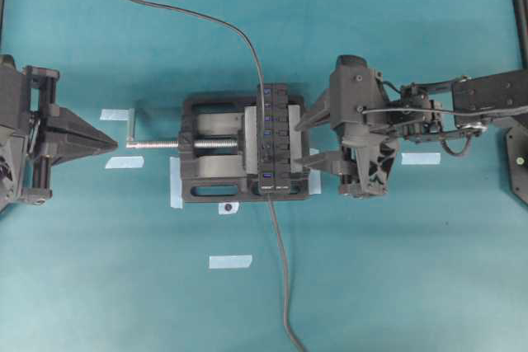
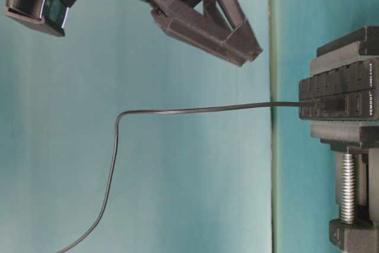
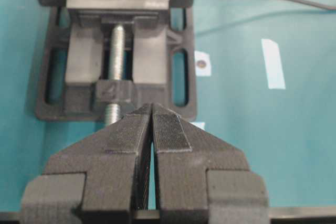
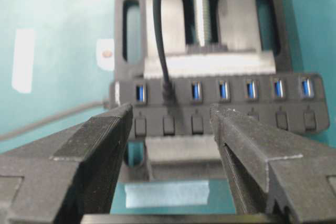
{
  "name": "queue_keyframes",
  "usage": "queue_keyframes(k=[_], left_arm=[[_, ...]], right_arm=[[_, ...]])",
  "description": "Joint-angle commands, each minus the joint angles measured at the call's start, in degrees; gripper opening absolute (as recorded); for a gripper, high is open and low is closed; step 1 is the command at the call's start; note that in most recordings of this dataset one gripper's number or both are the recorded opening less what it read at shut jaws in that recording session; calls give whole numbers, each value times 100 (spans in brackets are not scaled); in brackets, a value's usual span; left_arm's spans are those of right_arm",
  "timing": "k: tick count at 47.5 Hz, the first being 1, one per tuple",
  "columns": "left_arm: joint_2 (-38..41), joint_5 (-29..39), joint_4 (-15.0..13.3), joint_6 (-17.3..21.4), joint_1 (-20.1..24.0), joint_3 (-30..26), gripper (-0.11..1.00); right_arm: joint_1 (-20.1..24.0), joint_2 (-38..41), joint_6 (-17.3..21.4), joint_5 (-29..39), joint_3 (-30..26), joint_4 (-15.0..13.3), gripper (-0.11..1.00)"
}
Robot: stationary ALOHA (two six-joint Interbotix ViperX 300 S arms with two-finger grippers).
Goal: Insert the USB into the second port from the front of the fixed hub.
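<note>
Spread wide and empty, right end effector (image 4: 170, 129) before long black hub (image 4: 220, 103); left end effector (image 3: 152, 129) pressed together. Small dark USB plug (image 4: 168, 94) seated (second port): light, rigid; thin cable limp, so best pinched at plug body.

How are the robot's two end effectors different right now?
The left end effector is shut, its pads pressed together; the right end effector stands open with a wide gap. The left one sits back from the vise, beyond its screw handle; the right one is close to the fixed hub, where the USB is already plugged in. Both are black, and neither holds anything.
</note>
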Motion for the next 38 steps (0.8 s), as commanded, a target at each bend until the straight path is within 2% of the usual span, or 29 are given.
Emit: queue_keyframes(k=[1,38], left_arm=[[18,-53,9,-9,0,-70,0],[9,-53,9,-9,0,-79,0]], right_arm=[[9,-105,53,-97,-35,9,74],[79,-9,62,-97,-9,26,74]])
